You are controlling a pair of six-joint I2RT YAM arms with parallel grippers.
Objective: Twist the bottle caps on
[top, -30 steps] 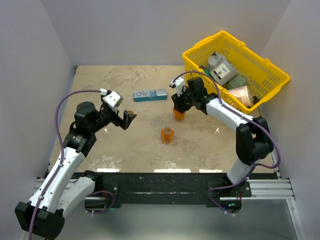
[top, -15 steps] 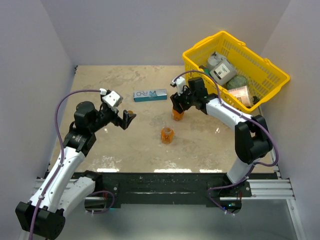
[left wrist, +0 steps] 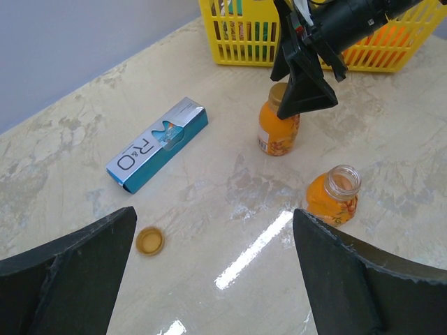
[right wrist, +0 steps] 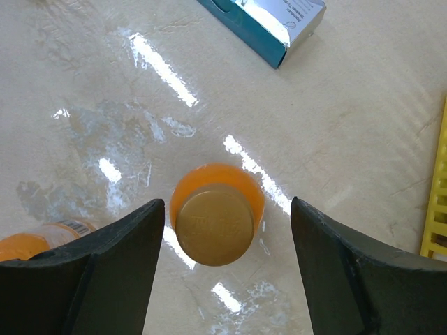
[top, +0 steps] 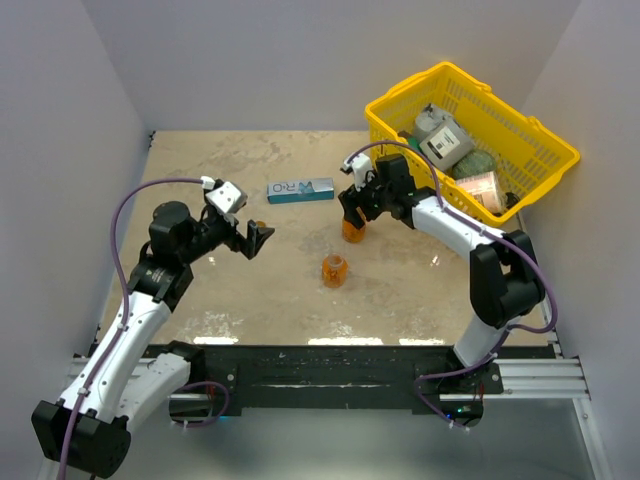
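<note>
Right gripper (top: 352, 208) hangs parted over the far bottle (top: 352, 231) from above, left gripper (top: 262, 238) parted, empty; left wrist: a loose cap (left wrist: 149, 241) lies near-left of the "R&O" box (left wrist: 158, 144), near bottle (left wrist: 334, 195) uncapped; right wrist: fitted cap (right wrist: 214, 223) sits between fingers (right wrist: 105, 272), untouched.

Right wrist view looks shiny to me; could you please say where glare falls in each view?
Right wrist: white glare streaks on the glossy beige marble-look table, some beside the capped small orange plastic bottle. Left wrist: one bright streak near the open orange plastic bottle. Top external: pale sheen along the table's near edge.
</note>
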